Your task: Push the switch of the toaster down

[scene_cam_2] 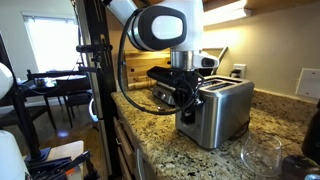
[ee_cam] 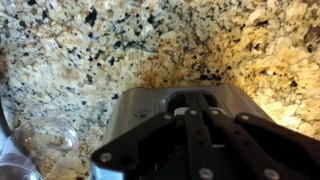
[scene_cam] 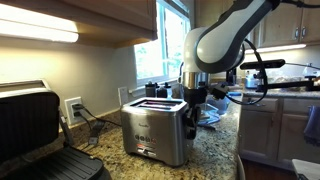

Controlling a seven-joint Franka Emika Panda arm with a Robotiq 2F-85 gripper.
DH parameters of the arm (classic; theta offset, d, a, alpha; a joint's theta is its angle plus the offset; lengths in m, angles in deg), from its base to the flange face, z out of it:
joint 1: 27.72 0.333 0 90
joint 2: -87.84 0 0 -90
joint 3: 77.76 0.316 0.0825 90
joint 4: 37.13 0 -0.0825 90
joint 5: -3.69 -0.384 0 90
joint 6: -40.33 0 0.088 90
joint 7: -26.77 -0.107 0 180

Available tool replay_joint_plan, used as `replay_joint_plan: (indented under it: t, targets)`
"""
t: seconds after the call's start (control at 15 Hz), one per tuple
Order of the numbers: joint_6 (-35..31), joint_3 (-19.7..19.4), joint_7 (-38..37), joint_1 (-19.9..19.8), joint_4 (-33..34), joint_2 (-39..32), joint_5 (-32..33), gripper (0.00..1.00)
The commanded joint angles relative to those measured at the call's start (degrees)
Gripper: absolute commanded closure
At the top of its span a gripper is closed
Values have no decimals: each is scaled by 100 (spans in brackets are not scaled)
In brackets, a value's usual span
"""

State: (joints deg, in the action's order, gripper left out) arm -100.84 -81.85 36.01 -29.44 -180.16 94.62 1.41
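The brushed-steel toaster [scene_cam: 155,132] stands on the granite counter in both exterior views, its dark slots facing up. My gripper [scene_cam: 192,100] hangs against its narrow end, reaching down from above. From the other side the gripper [scene_cam_2: 184,97] sits tight against the same end of the toaster [scene_cam_2: 222,110]. In the wrist view the shut gripper [ee_cam: 190,110] has its tips in the vertical slot on the toaster's end [ee_cam: 140,105], over a small pale piece that may be the switch [ee_cam: 181,112]. The fingers hide most of the switch.
A black-and-silver grill press [scene_cam: 30,135] fills the counter's near corner. A clear glass [scene_cam_2: 262,155] stands beside the toaster and shows again as the glass [ee_cam: 40,150] in the wrist view. A wall outlet [scene_cam: 73,107] with a cord is behind. The counter edge [scene_cam_2: 140,135] drops off near the toaster.
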Motion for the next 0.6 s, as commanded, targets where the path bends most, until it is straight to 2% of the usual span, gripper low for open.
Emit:
replay_joint_plan:
  t: [0.0, 0.2, 0.47, 0.53]
  targets:
    - [880, 69, -25, 30, 14, 697, -7, 99]
    - [1145, 73, -11, 24, 20, 982, 53, 99]
    - [1122, 69, -41, 1, -46, 1021, 124, 99]
    - [1145, 70, -60, -15, -65, 1033, 201, 74]
